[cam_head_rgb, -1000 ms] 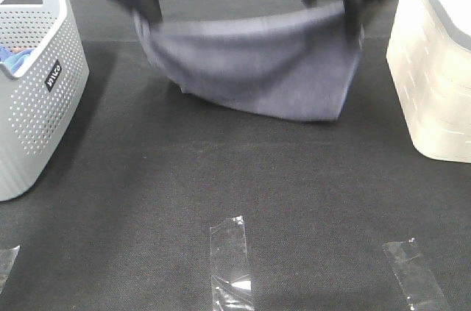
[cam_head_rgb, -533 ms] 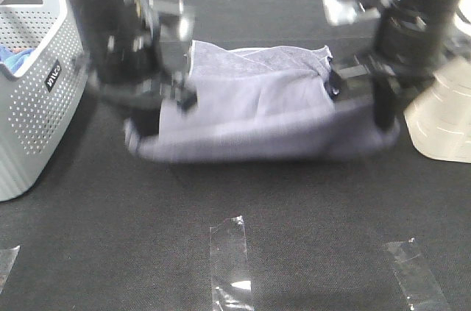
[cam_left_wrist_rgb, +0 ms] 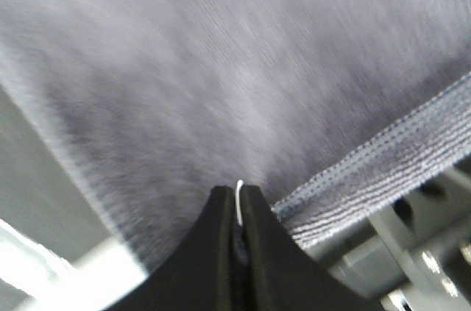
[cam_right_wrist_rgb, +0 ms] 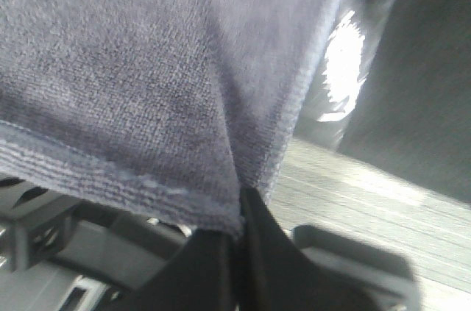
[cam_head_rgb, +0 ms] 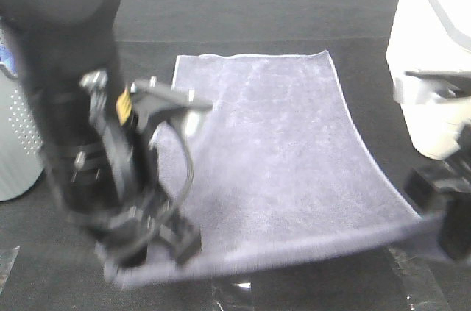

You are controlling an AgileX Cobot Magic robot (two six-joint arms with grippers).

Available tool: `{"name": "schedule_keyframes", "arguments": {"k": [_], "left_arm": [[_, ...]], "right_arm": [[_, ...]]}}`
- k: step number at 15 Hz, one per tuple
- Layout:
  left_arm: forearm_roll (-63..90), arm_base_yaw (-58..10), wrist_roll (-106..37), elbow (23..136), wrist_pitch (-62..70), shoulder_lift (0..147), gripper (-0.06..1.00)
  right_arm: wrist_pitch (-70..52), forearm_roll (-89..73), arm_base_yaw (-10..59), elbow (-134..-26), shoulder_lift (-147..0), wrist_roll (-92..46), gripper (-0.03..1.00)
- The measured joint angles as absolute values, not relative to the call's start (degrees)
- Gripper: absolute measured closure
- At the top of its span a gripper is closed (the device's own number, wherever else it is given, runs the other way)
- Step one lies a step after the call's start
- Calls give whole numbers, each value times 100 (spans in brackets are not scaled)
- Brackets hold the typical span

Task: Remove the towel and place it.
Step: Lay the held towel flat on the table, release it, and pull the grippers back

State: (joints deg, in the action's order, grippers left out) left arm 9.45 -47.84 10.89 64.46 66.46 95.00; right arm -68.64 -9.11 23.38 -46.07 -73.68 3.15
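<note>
The slate-grey towel [cam_head_rgb: 280,149] lies spread open across the dark table, its far edge flat and its near edge lifted and stretched between my two grippers. My left gripper [cam_head_rgb: 140,252] is shut on the towel's near left corner. In the left wrist view the towel [cam_left_wrist_rgb: 221,68] fills the frame and its hem is pinched between the closed fingertips [cam_left_wrist_rgb: 237,208]. My right gripper [cam_head_rgb: 449,230] is shut on the near right corner. In the right wrist view the towel [cam_right_wrist_rgb: 147,54] hangs folded into the closed gripper [cam_right_wrist_rgb: 239,215].
A grey perforated basket [cam_head_rgb: 15,142] stands at the left edge, mostly hidden by my left arm. A white basket [cam_head_rgb: 434,54] stands at the right. Clear tape strips [cam_head_rgb: 419,281] are stuck on the table near the front edge.
Both grippers have pulled the towel's near edge toward the front of the table. The towel, bunched and hanging before, now lies spread out flat behind them.
</note>
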Motion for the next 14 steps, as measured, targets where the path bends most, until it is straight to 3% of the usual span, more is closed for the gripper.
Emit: {"name": "schedule_keyframes", "arguments": {"k": [7, 14], "left_arm": [[1324, -5816, 1753, 5695, 6452, 9305, 94], [1696, -5890, 2011, 5265, 6142, 9305, 94]], "right_arm": [[-6875, -1341, 2338, -3661, -6795, 315, 97], [-6858, -1507, 2338, -3243, -6778, 315, 97]]}}
